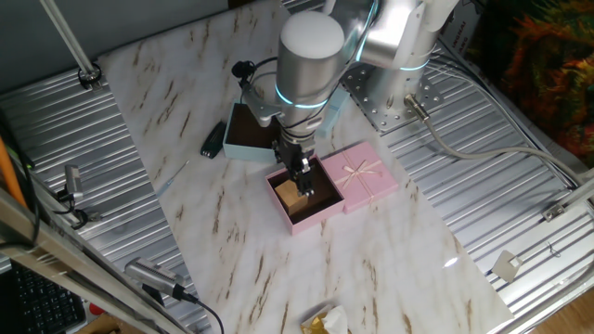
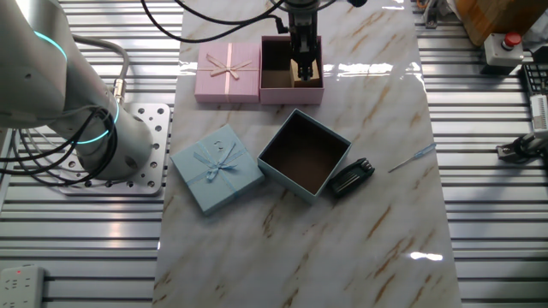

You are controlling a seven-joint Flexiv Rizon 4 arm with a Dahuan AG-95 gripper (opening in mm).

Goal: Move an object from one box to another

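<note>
The small tan cube [image 1: 291, 198] lies on the floor of the pink box tray [image 1: 311, 221], which also shows in the other fixed view [image 2: 291, 94]. My gripper [image 1: 303, 183] reaches straight down into this tray, its dark fingers right at the cube. In the other fixed view the gripper [image 2: 305, 70] hides most of the cube. I cannot tell whether the fingers are closed on it. The light blue box tray [image 1: 243, 154] stands behind the arm; in the other fixed view [image 2: 287, 178] its dark brown inside holds nothing.
The pink lid with a cream bow [image 1: 362, 176] lies against the pink tray. The light blue lid with a bow [image 2: 216, 168] lies beside the blue tray. A flat black item [image 2: 351, 177] rests by the blue tray. Ribbed metal surrounds the marble board.
</note>
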